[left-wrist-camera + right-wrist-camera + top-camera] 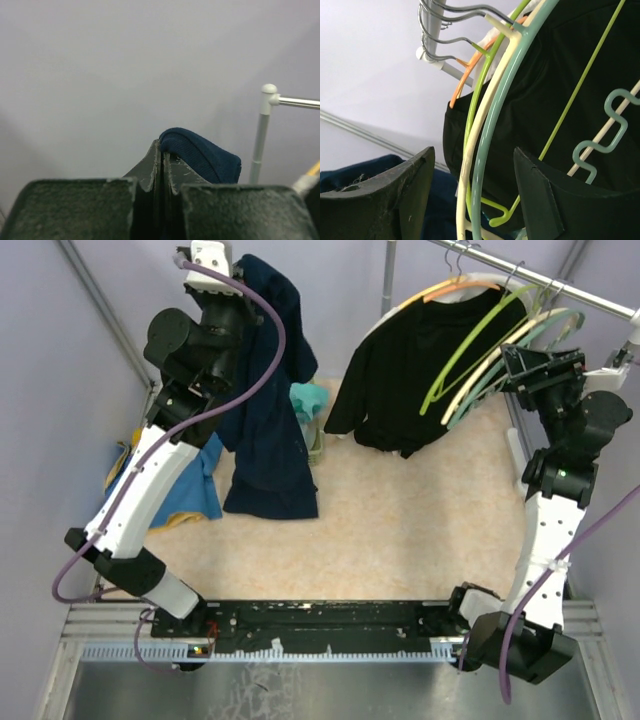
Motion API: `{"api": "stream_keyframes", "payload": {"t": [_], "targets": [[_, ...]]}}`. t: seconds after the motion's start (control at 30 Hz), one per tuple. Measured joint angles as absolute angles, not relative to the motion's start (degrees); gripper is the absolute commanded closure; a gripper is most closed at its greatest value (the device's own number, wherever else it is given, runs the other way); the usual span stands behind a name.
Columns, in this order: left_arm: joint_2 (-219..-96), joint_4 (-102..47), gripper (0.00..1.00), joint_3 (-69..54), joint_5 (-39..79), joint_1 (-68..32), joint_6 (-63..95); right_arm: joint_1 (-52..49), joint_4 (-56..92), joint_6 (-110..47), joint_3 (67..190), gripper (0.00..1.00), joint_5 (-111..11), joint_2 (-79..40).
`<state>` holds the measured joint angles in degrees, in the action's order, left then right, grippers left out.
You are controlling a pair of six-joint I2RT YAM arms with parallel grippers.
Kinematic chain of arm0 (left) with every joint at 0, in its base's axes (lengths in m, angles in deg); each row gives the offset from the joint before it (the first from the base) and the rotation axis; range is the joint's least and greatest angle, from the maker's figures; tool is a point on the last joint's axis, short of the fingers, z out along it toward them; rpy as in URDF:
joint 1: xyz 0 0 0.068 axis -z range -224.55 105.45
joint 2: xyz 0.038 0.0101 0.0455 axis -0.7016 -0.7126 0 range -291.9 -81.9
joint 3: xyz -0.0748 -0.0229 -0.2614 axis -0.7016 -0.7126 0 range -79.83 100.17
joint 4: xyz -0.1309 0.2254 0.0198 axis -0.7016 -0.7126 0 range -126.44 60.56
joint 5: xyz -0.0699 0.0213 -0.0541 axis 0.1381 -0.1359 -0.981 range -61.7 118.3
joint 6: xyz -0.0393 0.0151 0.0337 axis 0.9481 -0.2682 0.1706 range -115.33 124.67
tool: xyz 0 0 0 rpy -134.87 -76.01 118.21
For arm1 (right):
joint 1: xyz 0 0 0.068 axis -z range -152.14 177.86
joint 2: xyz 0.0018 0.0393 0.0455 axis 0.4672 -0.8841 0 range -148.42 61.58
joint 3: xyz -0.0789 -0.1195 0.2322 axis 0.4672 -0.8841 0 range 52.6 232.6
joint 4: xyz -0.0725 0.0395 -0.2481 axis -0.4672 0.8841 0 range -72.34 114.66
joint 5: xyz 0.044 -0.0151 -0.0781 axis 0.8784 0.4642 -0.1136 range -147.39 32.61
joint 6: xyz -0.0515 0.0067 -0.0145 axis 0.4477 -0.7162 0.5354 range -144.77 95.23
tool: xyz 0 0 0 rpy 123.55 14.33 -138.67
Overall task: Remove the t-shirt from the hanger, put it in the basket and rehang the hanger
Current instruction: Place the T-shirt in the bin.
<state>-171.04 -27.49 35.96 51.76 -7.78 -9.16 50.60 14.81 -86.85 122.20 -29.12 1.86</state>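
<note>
A navy t-shirt [265, 410] hangs free of any hanger from my left gripper [215, 260], held high at the back left. In the left wrist view the left gripper [163, 155] is shut on a fold of the navy t-shirt [205, 155]. My right gripper [530, 365] is up at the rail [560, 285] on the right. Its jaws are open on either side of the cream hanger [470, 165] and the teal hanger [492, 140], without pressing on them. A green hanger [580, 90] hangs beside them. A black t-shirt [410, 370] stays on an orange hanger [460, 285].
A blue and yellow cloth [190, 490] lies on the table at the left. A teal item [310, 405] sits behind the navy shirt. The rail's white post [260, 135] stands at the right of the left wrist view. Purple walls close in on both sides.
</note>
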Motion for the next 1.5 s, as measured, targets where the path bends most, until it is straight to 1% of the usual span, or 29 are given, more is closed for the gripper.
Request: {"api": "stream_keyframes", "payload": {"t": [0.27,0.33,0.5,0.63,0.87,1.03,1.17,1.3,1.5], "targets": [[-174.93,-13.87,1.00,36.52,52.87,-10.99,-16.24,50.60,17.08,-84.82,122.20,0.35,-27.65,3.10],[-176.18,-10.64,1.00,37.70,52.50,-11.52,-17.16,50.60,17.32,-84.62,122.18,0.35,-27.33,3.89],[-181.90,-4.45,1.00,45.20,50.69,-13.33,-19.12,50.60,18.04,-84.27,122.20,0.35,-26.43,6.05],[-184.29,-0.95,1.00,45.27,49.73,-15.21,-19.67,50.60,18.33,-83.81,122.18,0.35,-25.62,7.34],[-189.29,-1.72,1.00,44.87,49.36,-19.54,-15.98,50.60,18.59,-83.68,122.20,0.35,-24.35,7.91],[-194.69,-5.78,1.00,47.67,47.89,-22.49,-11.74,50.60,18.61,-83.70,122.18,0.35,-23.96,7.93],[-196.28,-9.89,1.00,47.50,46.62,-23.45,-8.98,50.60,18.59,-83.70,122.12,0.35,-23.74,7.96],[-194.84,-13.30,1.00,42.97,44.70,-23.54,-5.25,50.60,18.61,-83.70,121.99,0.35,-23.61,7.93],[-187.04,-20.76,1.00,27.78,39.45,-23.54,4.13,50.60,18.59,-83.66,121.99,0.35,-23.54,7.93]]}}
